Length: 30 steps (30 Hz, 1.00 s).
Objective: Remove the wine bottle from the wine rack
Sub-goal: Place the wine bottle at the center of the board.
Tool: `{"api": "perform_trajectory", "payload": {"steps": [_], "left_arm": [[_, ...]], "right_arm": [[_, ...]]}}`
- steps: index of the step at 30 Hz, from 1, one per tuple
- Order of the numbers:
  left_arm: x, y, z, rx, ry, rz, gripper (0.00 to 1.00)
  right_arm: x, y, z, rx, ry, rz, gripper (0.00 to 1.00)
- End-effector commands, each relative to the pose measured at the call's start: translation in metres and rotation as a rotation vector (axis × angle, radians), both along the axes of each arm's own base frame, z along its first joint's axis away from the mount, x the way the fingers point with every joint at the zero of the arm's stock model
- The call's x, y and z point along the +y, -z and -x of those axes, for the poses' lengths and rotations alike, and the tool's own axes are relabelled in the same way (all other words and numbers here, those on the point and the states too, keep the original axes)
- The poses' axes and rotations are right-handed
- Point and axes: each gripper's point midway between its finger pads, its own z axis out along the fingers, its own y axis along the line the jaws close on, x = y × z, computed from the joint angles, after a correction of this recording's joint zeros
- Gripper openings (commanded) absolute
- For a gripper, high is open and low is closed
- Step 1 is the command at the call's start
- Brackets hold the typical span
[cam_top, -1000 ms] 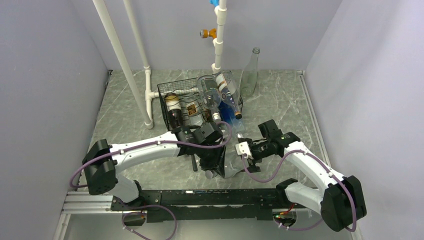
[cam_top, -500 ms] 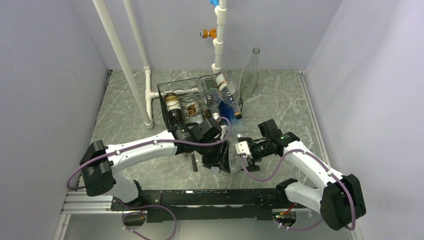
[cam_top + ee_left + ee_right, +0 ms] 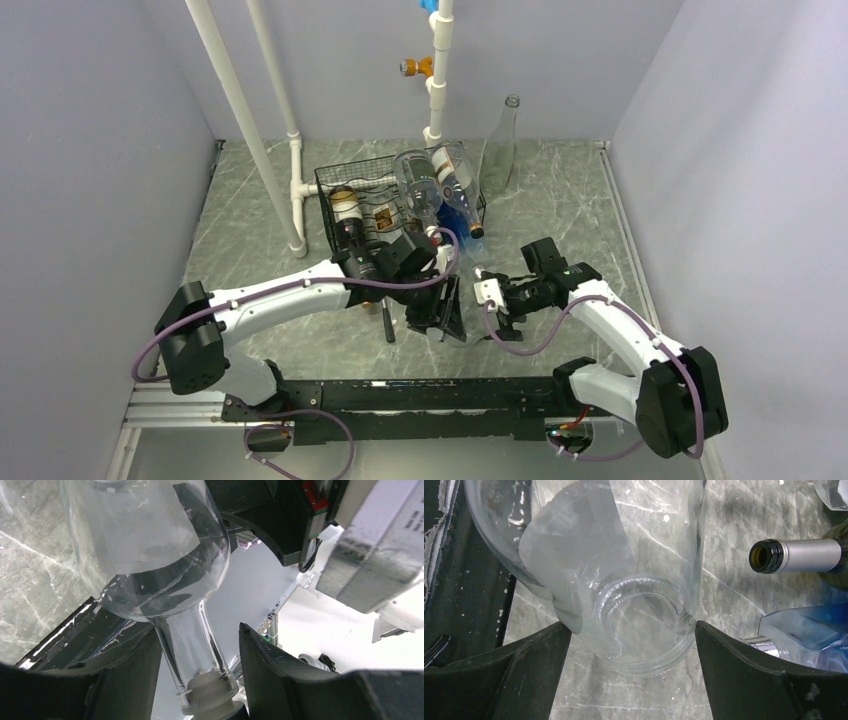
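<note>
The clear wine bottle [image 3: 150, 555] hangs off the table between my two grippers, in front of the black wire wine rack [image 3: 335, 180]. The right gripper [image 3: 632, 625] spans the bottle's wide lower body [image 3: 634, 580], and both fingers press its sides. The bottle's base shows above the marble. My left gripper [image 3: 200, 632] stands open around the stoppered neck. There is a gap between the neck and the right finger [image 3: 270, 670]. In the top view the two grippers [image 3: 440, 315] [image 3: 492, 310] face each other near the table's front middle.
The rack holds dark bottles [image 3: 346, 215], a clear one [image 3: 420, 185] and a blue one [image 3: 460, 212]. A dark bottle's mouth [image 3: 794, 555] and the blue bottle [image 3: 804, 630] lie just right of the right fingers. A tall clear bottle [image 3: 500, 150] and white pipes [image 3: 250, 130] stand behind. A short black rod [image 3: 388, 325] lies near the left wrist.
My left jaws have opened off the bottle's neck. The left wrist has shifted slightly toward the rack. The right gripper keeps its hold on the body.
</note>
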Motion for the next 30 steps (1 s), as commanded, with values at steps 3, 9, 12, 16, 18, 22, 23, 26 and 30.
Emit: {"api": "perform_trajectory", "payload": {"steps": [3,9,12,16,18,22,23,26,30], "left_arm": [[-0.03,-0.054,0.002,-0.097,0.148,0.273,0.6],[-0.03,-0.053,0.004,-0.104,0.184,0.28,0.63],[-0.03,-0.053,0.006,-0.11,0.205,0.287,0.66],[-0.028,-0.053,0.007,-0.122,0.222,0.289,0.69],[-0.027,-0.053,0.007,-0.127,0.227,0.29,0.7],[-0.025,-0.054,0.008,-0.136,0.236,0.29,0.73],[-0.024,-0.053,0.009,-0.137,0.239,0.289,0.73],[-0.022,-0.056,0.01,-0.148,0.249,0.298,0.75],[-0.021,-0.058,0.012,-0.159,0.264,0.314,0.77]], "right_arm": [[-0.008,0.011,0.011,0.037,-0.013,0.021,0.96],[-0.01,0.011,0.01,0.033,-0.008,0.017,0.96],[-0.011,0.011,0.009,0.032,-0.005,0.015,0.97],[-0.012,0.011,0.009,0.033,-0.003,0.015,0.97],[-0.012,0.012,0.009,0.034,-0.002,0.015,0.97],[-0.013,0.012,0.008,0.037,0.001,0.016,0.97],[-0.013,0.012,0.009,0.037,0.001,0.016,0.97],[-0.013,0.012,0.008,0.039,0.004,0.015,0.97],[-0.014,0.012,0.008,0.041,0.006,0.015,0.98]]}}
